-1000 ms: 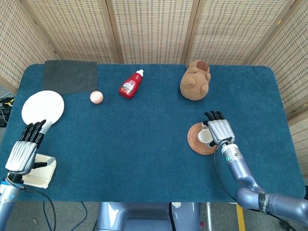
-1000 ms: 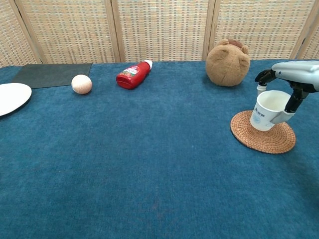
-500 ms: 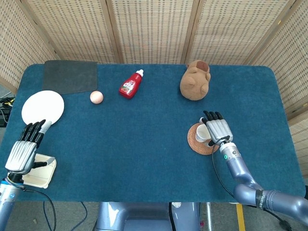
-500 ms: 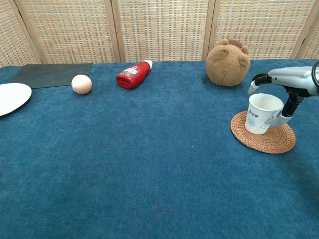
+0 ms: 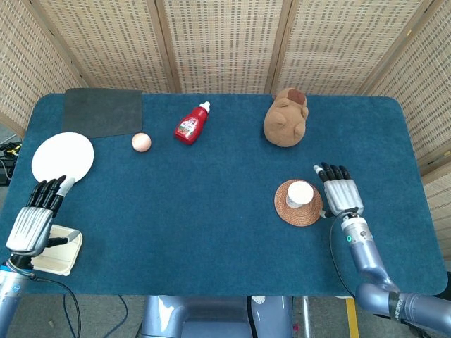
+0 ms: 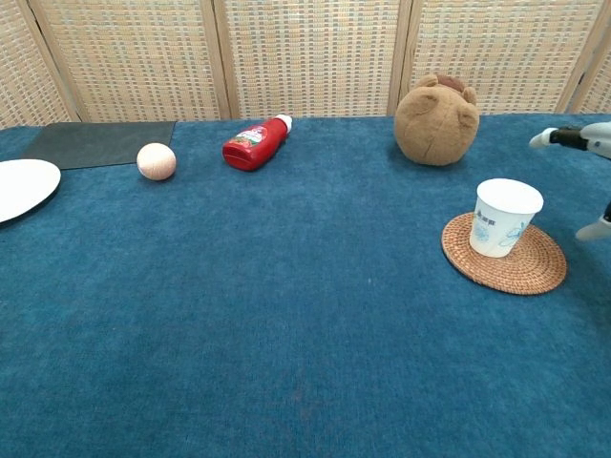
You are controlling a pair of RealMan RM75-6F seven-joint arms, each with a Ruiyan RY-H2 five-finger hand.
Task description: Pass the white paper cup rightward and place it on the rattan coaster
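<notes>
The white paper cup (image 5: 300, 193) (image 6: 506, 218) stands upright on the round rattan coaster (image 5: 289, 210) (image 6: 530, 272), toward its left side. My right hand (image 5: 341, 191) (image 6: 584, 143) hovers just right of the coaster, fingers apart, holding nothing and clear of the cup. In the chest view only its fingertips show at the right edge. My left hand (image 5: 35, 215) hovers over the table's front left corner with fingers stretched out, empty; the chest view does not show it.
A brown plush toy (image 5: 286, 116) (image 6: 437, 119) sits behind the coaster. A red bottle (image 5: 192, 124) (image 6: 255, 143) lies at the back middle, beside a small ball (image 5: 141, 141) (image 6: 156, 160). A white plate (image 5: 62, 157) and dark mat (image 5: 103, 111) occupy the left.
My right hand set the cup down upright on the coaster, let go of it and drew away to the right. The left hand has not moved.
</notes>
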